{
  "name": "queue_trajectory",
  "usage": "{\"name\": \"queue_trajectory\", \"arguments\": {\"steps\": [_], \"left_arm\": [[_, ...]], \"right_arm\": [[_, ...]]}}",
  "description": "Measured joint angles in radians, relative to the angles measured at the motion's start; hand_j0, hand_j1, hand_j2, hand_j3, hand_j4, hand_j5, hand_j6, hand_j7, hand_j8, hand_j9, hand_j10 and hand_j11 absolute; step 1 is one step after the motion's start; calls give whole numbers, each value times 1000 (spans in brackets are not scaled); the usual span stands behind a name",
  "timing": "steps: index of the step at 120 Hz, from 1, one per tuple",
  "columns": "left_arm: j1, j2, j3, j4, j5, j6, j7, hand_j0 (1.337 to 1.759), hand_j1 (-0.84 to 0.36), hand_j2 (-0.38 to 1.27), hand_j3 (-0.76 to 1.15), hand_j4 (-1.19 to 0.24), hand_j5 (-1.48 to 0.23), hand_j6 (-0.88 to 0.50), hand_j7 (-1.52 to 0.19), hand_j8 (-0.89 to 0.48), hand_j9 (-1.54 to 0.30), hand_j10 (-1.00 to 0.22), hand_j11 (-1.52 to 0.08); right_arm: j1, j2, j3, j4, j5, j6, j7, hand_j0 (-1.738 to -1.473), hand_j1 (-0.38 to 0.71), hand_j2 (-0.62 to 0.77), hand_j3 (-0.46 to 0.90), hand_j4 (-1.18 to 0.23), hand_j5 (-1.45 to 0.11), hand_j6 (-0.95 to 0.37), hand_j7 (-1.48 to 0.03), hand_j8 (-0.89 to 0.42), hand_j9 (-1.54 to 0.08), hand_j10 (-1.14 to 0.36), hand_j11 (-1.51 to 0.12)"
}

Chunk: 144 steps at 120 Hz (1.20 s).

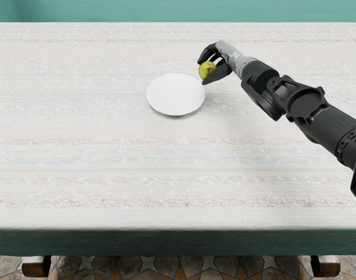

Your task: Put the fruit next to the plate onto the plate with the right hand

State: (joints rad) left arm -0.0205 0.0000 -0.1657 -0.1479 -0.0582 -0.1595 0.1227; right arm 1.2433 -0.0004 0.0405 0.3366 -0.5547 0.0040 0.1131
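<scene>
bare plate (172, 96), open table (166, 175) all around

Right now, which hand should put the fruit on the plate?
The right hand. Its fingers are closed around the fruit, just beside the plate at its far right edge. The left arm is not in view.

No readable text, labels, numbers or signs anywhere.

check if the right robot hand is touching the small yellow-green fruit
Touching. The head view shows the black fingers of the right robot hand wrapped around the small yellow-green fruit, just beside the round white plate.
</scene>
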Motion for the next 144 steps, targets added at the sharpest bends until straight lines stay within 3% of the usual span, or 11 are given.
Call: {"name": "queue_trajectory", "arguments": {"steps": [25, 46, 66, 80, 108, 144], "left_arm": [[0, 0, 0, 0, 0, 0, 0, 1658, 348, 0, 0, -1, -1, -1, -1, -1, -1, -1, -1], [1, 0, 0, 0, 0, 0, 0, 1658, 348, 0, 0, -1, -1, -1, -1, -1, -1, -1, -1], [0, 0, 0, 0, 0, 0, 0, 1658, 348, 0, 0, -1, -1, -1, -1, -1, -1, -1, -1], [0, 0, 0, 0, 0, 0, 0, 1658, 348, 0, 0, -1, -1, -1, -1, -1, -1, -1, -1], [0, 0, 0, 0, 0, 0, 0, 1658, 348, 0, 0, -1, -1, -1, -1, -1, -1, -1, -1], [0, 0, 0, 0, 0, 0, 0, 1658, 348, 0, 0, -1, -1, -1, -1, -1, -1, -1, -1]], "right_arm": [[13, 0, -20, 3, -3, 53, 8, -1653, 219, 183, 1, -747, -1049, -524, -1004, -386, -1081, -604, -1106], [25, 0, -22, 15, -1, 112, 51, -1653, 222, 192, 1, -745, -1047, -524, -1002, -385, -1079, -602, -1105], [33, 0, -22, 34, 0, 130, 64, -1654, 220, 185, 1, -734, -1031, -528, -987, -388, -1062, -604, -1088], [36, 0, -23, 42, 0, 128, 64, -1655, 218, 160, 0, -665, -918, -554, -887, -421, -940, -625, -960], [37, 0, -22, 45, 2, 122, 58, -1657, 143, 18, 0, -476, -634, -440, -625, -398, -640, -471, -646], [38, 0, -22, 47, 2, 122, 55, -1658, 83, -39, 0, -379, -496, -371, -494, -361, -497, -378, -498]]}}
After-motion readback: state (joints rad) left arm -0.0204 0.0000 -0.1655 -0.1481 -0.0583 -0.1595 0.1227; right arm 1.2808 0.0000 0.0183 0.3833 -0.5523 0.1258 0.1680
